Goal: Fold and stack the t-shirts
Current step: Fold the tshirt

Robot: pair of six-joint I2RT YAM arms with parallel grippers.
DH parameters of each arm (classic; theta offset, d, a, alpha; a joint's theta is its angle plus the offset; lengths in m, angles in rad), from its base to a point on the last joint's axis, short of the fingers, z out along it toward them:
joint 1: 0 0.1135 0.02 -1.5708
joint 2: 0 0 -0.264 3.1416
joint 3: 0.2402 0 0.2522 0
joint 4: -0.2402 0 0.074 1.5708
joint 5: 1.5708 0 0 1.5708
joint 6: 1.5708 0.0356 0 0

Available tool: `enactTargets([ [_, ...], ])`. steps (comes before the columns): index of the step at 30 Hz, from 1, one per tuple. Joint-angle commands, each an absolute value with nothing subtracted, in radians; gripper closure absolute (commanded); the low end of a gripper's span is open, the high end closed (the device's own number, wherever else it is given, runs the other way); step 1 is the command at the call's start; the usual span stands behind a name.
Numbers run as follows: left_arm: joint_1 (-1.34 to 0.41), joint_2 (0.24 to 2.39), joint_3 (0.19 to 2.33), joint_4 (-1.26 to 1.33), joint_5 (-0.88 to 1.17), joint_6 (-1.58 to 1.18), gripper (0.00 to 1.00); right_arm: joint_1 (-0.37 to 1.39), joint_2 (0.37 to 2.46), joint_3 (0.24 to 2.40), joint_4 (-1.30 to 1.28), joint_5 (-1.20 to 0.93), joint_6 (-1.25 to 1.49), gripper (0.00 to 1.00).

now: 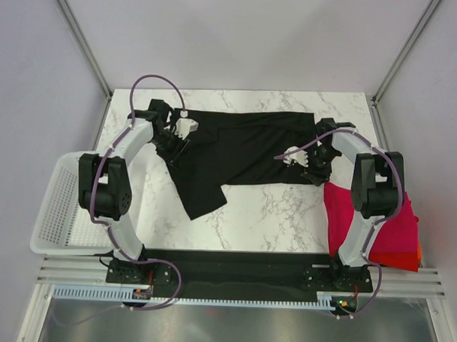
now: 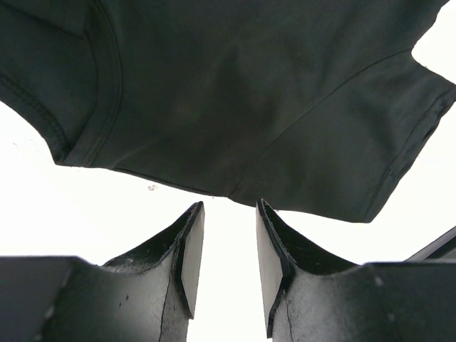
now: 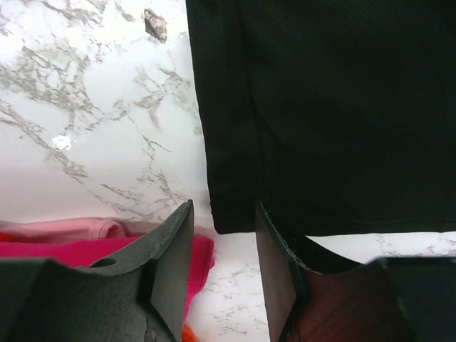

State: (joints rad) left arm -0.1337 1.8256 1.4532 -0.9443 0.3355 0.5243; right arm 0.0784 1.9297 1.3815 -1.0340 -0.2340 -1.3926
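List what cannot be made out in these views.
Top view: the left end effector covers part of the black t-shirt at its left edge.
Top view: the right arm crosses the magenta shirt; the orange shirt beneath shows only a sliver.
Left wrist view: glare bleaches the table blank.
Right wrist view: the black t-shirt runs off the top and right edges.

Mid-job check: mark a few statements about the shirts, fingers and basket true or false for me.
1. The left gripper is shut on the black t-shirt. False: its fingers are apart, the cloth just beyond them.
2. The right gripper is open at the black t-shirt's edge. True.
3. The magenta shirt lies in the white basket. False: it rests on an orange shirt at the table's right side.
4. The white basket sits at the table's left edge. True.
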Motion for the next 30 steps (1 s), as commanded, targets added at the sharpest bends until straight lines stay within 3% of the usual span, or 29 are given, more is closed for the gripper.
enactTargets([
  [1, -0.150, 1.767, 1.424, -0.960, 0.325, 0.578, 0.57, 0.064, 1.947, 1.364, -1.003, -0.218, -1.414, 0.53],
  [7, -0.189, 1.649, 1.257, -1.015, 0.324, 0.735, 0.55, 0.052, 1.950, 1.341, -0.993, -0.203, -1.420, 0.58],
  [11, -0.236, 1.579, 1.157, -1.055, 0.308, 0.830, 0.55, 0.048, 1.953, 1.344, -0.982, -0.202, -1.407, 0.95],
  [12, -0.245, 1.554, 1.119, -1.064, 0.302, 0.845, 0.54, 0.046, 1.953, 1.347, -0.982, -0.210, -1.402, 0.98],
  [18, -0.282, 1.496, 1.010, -1.068, 0.273, 0.911, 0.53, 0.046, 1.967, 1.373, -0.983, -0.244, -1.373, 1.00],
  [30, -0.454, 1.531, 0.985, -0.973, 0.256, 0.807, 0.55, 0.046, 1.976, 1.381, -0.986, -0.241, -1.376, 1.00],
])
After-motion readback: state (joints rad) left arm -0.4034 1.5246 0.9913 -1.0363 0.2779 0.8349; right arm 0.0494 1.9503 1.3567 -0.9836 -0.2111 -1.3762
